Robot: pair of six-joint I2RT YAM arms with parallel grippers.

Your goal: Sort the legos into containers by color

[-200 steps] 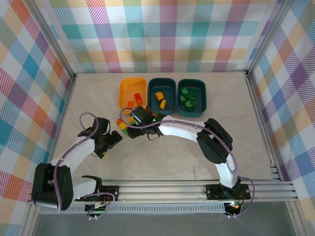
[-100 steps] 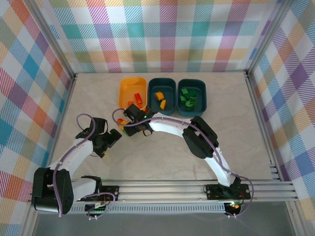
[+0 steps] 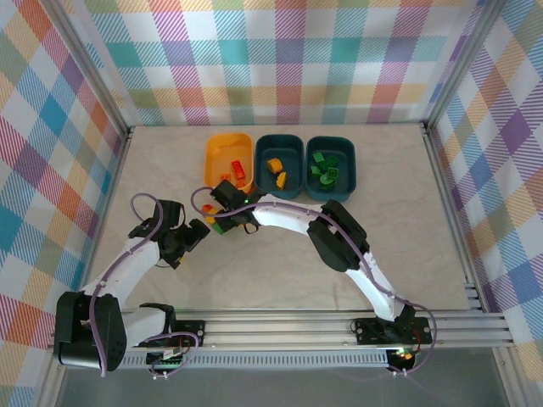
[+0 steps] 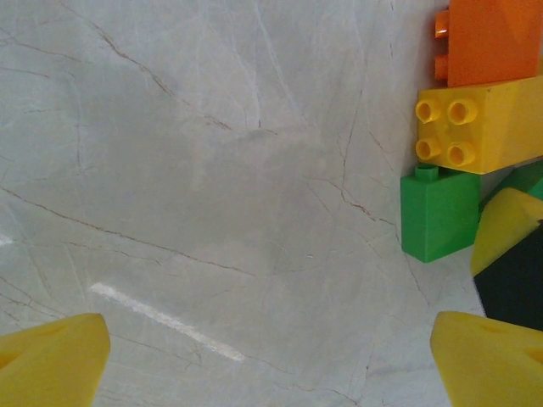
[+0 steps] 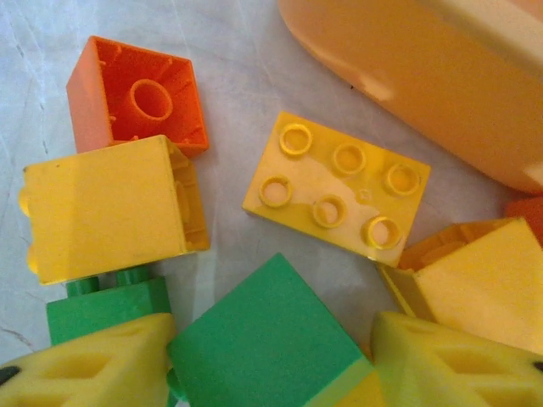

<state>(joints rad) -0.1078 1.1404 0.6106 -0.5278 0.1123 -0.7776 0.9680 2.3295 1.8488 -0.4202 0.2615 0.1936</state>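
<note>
Now right hand (image 5: 273, 373), shifted left, closes on a green brick (image 5: 263, 326); left hand (image 4: 270, 360) gapes.

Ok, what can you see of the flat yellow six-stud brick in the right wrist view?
The yellow brick is a low, glossy plastic piece with six round studs in two rows of three. It lies flat, studs up, on the marble-look table, skewed to the frame, just short of the orange-yellow tub. One corner meets or nearly meets a taller yellow brick; a green brick lies close beside it, contact unclear.
</note>
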